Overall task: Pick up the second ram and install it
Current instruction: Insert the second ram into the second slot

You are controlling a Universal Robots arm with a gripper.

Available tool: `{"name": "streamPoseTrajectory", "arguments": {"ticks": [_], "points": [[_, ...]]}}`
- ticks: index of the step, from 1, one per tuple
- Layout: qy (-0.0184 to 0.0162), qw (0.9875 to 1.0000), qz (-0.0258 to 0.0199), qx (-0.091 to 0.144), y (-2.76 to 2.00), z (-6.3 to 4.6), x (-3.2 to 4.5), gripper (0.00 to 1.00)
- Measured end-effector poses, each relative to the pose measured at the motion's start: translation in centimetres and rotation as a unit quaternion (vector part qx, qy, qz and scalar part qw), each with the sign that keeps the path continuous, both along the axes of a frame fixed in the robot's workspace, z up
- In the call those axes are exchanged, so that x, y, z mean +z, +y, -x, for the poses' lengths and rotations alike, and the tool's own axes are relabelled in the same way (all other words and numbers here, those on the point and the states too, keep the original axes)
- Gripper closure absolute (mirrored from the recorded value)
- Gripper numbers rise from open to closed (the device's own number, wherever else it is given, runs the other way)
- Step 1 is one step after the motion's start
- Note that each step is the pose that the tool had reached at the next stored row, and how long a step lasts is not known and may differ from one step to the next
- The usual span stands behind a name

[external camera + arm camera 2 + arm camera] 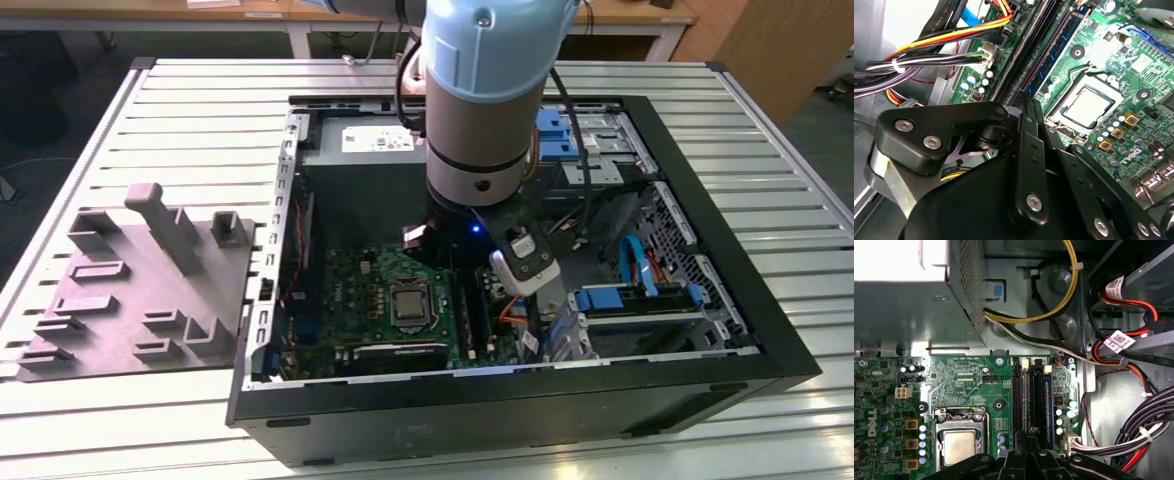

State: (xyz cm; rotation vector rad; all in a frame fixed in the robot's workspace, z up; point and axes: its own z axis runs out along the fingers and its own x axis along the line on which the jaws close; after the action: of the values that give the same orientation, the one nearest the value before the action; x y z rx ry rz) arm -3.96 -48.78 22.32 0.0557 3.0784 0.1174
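Note:
The arm (481, 120) reaches down into the open computer case (521, 400), over the green motherboard (367, 290). In both wrist views the black gripper (1026, 100) (1030, 436) is shut, its two fingers pressed together with nothing visible between them. The second ram (1058, 47) (1046, 400), a dark blue stick with black chips, stands in one of the long black slots (1017, 395). The fingertips hang close to that stick; whether they touch it is hidden.
The processor socket (1088, 106) (959, 447) lies beside the slots. Cable bundles (929, 55) (1134, 435) crowd the other side. A metal power supply box (914, 290) is near. Blue drive brackets (627, 297) sit at the exterior view's right, a grey fixture tray (134, 290) at its left.

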Motion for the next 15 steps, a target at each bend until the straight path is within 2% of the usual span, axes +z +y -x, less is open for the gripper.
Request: {"name": "streamPoseTrajectory", "arguments": {"ticks": [15], "points": [[0.0000,1.0000,-0.0039,0.000,0.00,0.00,0.12,0.89]]}}
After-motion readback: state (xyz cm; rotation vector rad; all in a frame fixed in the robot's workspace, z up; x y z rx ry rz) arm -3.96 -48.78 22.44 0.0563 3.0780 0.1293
